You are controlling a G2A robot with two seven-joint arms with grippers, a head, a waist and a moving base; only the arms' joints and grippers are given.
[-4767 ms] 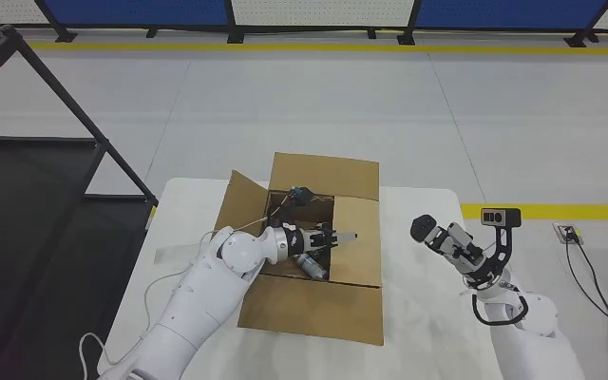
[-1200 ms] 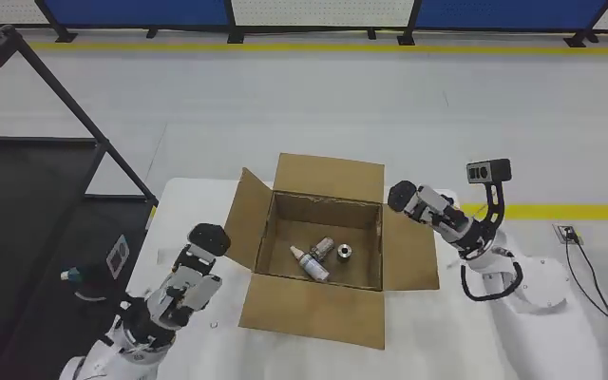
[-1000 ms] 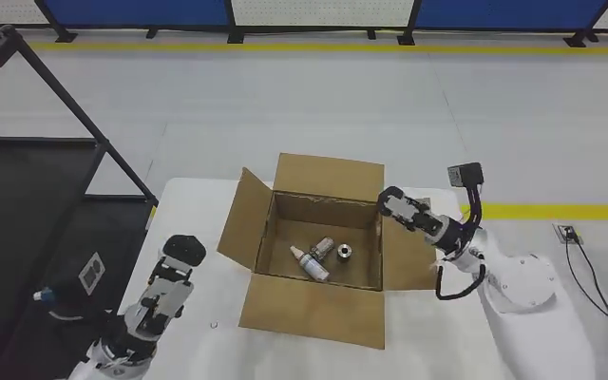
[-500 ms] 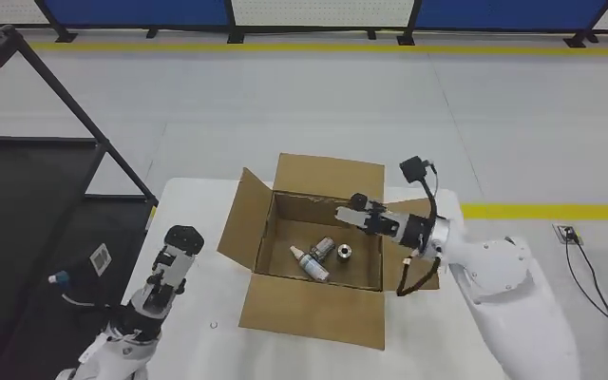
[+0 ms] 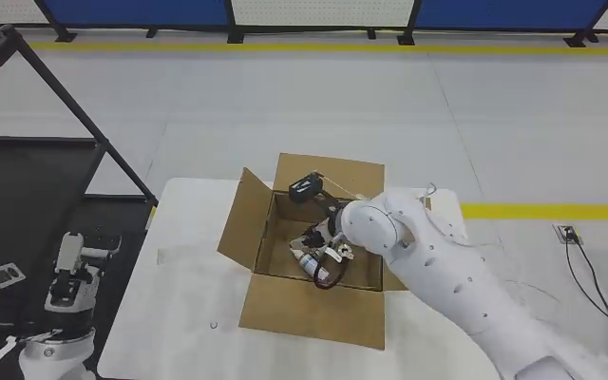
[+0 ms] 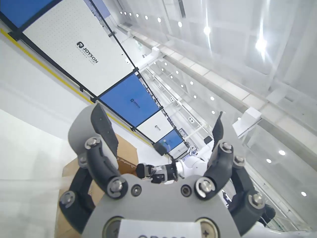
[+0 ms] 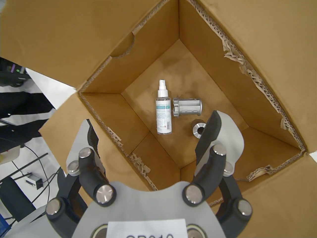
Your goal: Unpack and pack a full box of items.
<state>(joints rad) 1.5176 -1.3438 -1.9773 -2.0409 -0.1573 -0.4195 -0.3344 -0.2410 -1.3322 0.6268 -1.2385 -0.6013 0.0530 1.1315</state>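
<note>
Plastic and probably light, the spray bottle (image 7: 163,111) lies flat on the floor of the cardboard box (image 7: 223,38) beside a ribbed metal cylinder (image 7: 187,106), and the right hand (image 7: 152,122), spread wide above, should pinch across its smooth, roll-prone body.

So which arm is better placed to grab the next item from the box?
Right. The right arm's fingers hang open over the brown cardboard box, above the clear spray bottle and silver metal parts. The left arm's fingers sit beside the white table, pointing at the ceiling.
</note>
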